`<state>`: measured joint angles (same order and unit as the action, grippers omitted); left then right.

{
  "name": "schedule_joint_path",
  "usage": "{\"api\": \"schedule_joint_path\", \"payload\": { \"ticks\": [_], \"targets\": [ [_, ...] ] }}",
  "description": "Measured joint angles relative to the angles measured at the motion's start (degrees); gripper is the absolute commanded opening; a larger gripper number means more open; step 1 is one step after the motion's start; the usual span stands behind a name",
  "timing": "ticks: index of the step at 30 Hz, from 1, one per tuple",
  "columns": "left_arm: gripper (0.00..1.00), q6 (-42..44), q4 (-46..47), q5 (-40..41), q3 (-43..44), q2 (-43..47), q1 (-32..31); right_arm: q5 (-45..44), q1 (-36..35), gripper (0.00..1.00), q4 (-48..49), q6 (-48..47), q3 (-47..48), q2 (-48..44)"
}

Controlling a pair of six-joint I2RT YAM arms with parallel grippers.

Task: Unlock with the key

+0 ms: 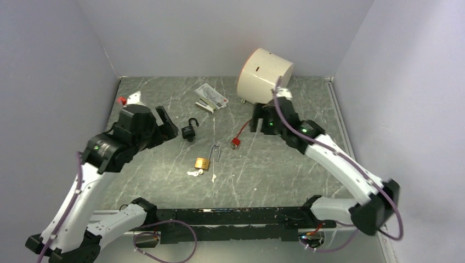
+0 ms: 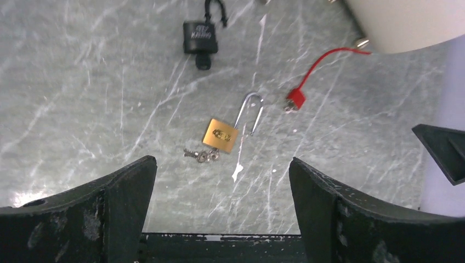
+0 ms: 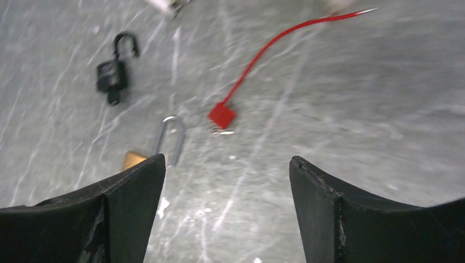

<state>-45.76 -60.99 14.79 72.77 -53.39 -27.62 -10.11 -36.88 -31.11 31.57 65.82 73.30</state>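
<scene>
Black and spread wide, the left jaws hang released above the surface [image 1: 274, 175], left of the brass padlock [image 2: 220, 135], gripping nothing. A black padlock [image 2: 197, 36] sits beyond the brass padlock, slightly to its left. The brass padlock lies flat mid-surface with its shackle swung open. Small keys [image 2: 200, 155] lie just beside its near left corner. A red tag [image 3: 221, 115] lies beyond and right of it. Further right, the right jaws gape too, empty. Behind them a white drum [image 1: 264, 76] lies tipped, its inside hidden.

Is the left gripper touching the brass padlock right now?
Apart. The left wrist view shows the brass padlock lying on the table, clear of the open left gripper.
</scene>
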Motion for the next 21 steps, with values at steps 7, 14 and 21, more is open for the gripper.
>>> {"api": "schedule_joint_path", "payload": {
  "ticks": [7, 14, 21],
  "targets": [
    [0.94, 5.4, -7.4, 2.8, 15.3, 4.1, 0.0, -19.4, 0.1, 0.98, -13.4, 5.2, 1.0, -19.2],
    [0.94, 10.8, -12.6, 9.0, 25.8, 12.4, 0.0, -25.1, 0.2, 0.99, -24.5, 11.2, 3.8, -32.6],
    [0.94, 11.5, -19.4, 12.6, 31.4, 16.4, 0.0, -27.8, 0.2, 0.99, -32.4, 15.5, 5.2, -36.6]
  ]
}}
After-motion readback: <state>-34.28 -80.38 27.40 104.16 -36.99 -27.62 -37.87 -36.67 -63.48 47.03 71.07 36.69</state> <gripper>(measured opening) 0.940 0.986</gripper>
